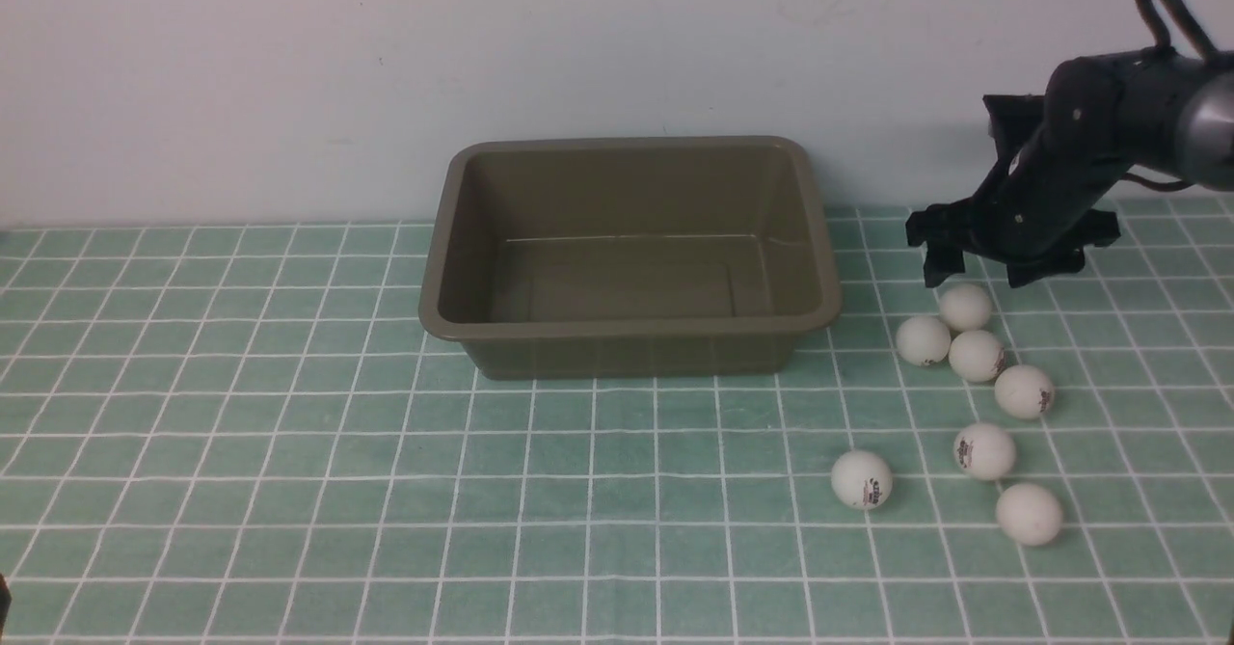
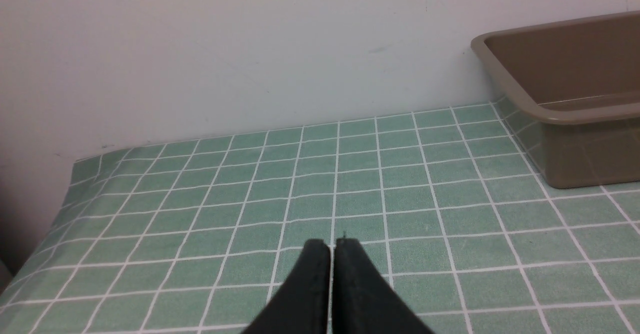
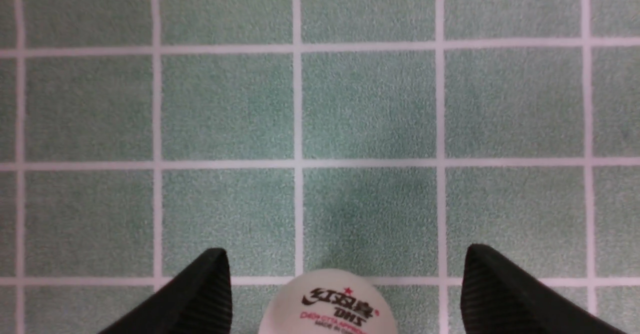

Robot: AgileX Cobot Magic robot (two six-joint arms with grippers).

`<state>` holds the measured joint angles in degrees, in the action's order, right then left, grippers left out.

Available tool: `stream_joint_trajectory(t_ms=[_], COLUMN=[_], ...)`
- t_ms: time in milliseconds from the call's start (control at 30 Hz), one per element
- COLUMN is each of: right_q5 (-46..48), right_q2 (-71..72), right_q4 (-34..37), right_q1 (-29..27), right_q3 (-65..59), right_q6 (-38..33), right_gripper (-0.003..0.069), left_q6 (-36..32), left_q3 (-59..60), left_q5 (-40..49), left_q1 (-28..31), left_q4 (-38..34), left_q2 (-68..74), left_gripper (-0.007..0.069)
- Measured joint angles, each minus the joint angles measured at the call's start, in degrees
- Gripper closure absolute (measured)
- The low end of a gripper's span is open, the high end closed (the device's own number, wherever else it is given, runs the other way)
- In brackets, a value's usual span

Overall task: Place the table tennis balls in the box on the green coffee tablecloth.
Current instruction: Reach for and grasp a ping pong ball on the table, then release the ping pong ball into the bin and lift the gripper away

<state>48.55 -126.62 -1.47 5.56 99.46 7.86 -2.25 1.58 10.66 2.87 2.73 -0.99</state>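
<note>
Several white table tennis balls lie loose on the green coffee tablecloth (image 1: 289,433), to the right of the box. The farthest ball (image 1: 965,307) touches two others (image 1: 923,340) (image 1: 977,355). More sit nearer the front (image 1: 1024,391) (image 1: 983,450) (image 1: 861,479) (image 1: 1029,513). The olive-brown box (image 1: 627,329) stands empty in the middle, near the wall. My right gripper (image 1: 983,274) hangs open just above the farthest ball. In the right wrist view that gripper (image 3: 346,256) has a logo-printed ball (image 3: 327,304) low between its spread fingers, untouched. My left gripper (image 2: 332,244) is shut and empty over the cloth.
A pale wall rises right behind the box. In the left wrist view the box's rim (image 2: 565,114) is off to one side. There the cloth ends at a table edge (image 2: 75,162) by the wall.
</note>
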Motion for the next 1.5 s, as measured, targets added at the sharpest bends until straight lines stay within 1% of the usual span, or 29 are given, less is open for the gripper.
stream_joint_trajectory(t_ms=[233, 333, 367, 400, 433, 467, 600, 733, 800, 900, 933, 967, 1067, 1133, 1200, 1267, 1500], right_q5=[0.7, 0.9, 0.9, 0.9, 0.9, 1.0, 3.6, 8.0, 10.8, 15.4, 16.1, 17.7, 20.7, 20.9, 20.3, 19.2, 15.7], right_q2=[-2.0, -2.3, -2.3, -2.3, -2.3, -2.3, -2.3, -2.3, -2.3, -2.3, -2.3, -2.3, -2.3, -2.3, -2.4, -3.0, -5.8], right_q4=[0.0, 0.0, 0.0, 0.0, 0.0, 0.0, 0.0, 1.8, 4.6, 13.1, 15.0, 18.7, 27.1, 29.8, 29.6, 27.7, 21.7], right_q1=[0.0, 0.0, 0.0, 0.0, 0.0, 0.0, 0.0, 0.0, 0.0, 0.0, 0.0, 0.3, 2.2, 4.7, 7.8, 10.5, 14.8], right_q3=[0.2, 0.2, 0.2, 0.2, 0.2, 0.2, 1.4, 7.0, 11.2, 17.3, 18.7, 20.2, 23.9, 25.0, 25.2, 25.2, 25.2], right_q6=[0.0, 0.0, 0.0, 0.0, 0.0, 0.0, -0.2, -3.2, -5.6, -10.2, -11.7, -14.1, -19.6, -22.4, -23.7, -23.9, -23.7], right_gripper=[0.0116, 0.0173, 0.0201, 0.0244, 0.0258, 0.0299, 0.0303, 0.0303, 0.0303, 0.0303, 0.0303, 0.0303, 0.0303, 0.0303, 0.0303, 0.0303, 0.0303], left_q6=[0.0, 0.0, 0.0, 0.0, 0.0, 0.0, 0.0, 0.0, 0.0, 0.0, 0.0, 0.0, 0.0, 0.0, 0.0, 0.0, 0.0], left_q3=[0.0, 0.0, 0.0, 0.0, 0.0, 0.0, 0.0, 0.0, 0.0, 0.0, 0.0, 0.0, 0.0, 0.0, 0.0, 0.0, 0.0], left_q5=[0.0, 0.0, 0.0, 0.0, 0.0, 0.0, 0.0, 0.0, 0.0, 0.0, 0.0, 0.0, 0.0, 0.0, 0.0, 0.0, 0.0], left_q1=[0.0, 0.0, 0.0, 0.0, 0.0, 0.0, 0.0, 0.0, 0.0, 0.0, 0.0, 0.0, 0.0, 0.0, 0.0, 0.0, 0.0], left_q4=[0.0, 0.0, 0.0, 0.0, 0.0, 0.0, 0.0, 0.0, 0.0, 0.0, 0.0, 0.0, 0.0, 0.0, 0.0, 0.0, 0.0], left_q2=[0.0, 0.0, 0.0, 0.0, 0.0, 0.0, 0.0, 0.0, 0.0, 0.0, 0.0, 0.0, 0.0, 0.0, 0.0, 0.0, 0.0], left_gripper=[0.0632, 0.0632, 0.0632, 0.0632, 0.0632, 0.0632, 0.0632, 0.0632, 0.0632, 0.0632, 0.0632, 0.0632, 0.0632, 0.0632, 0.0632, 0.0632, 0.0632])
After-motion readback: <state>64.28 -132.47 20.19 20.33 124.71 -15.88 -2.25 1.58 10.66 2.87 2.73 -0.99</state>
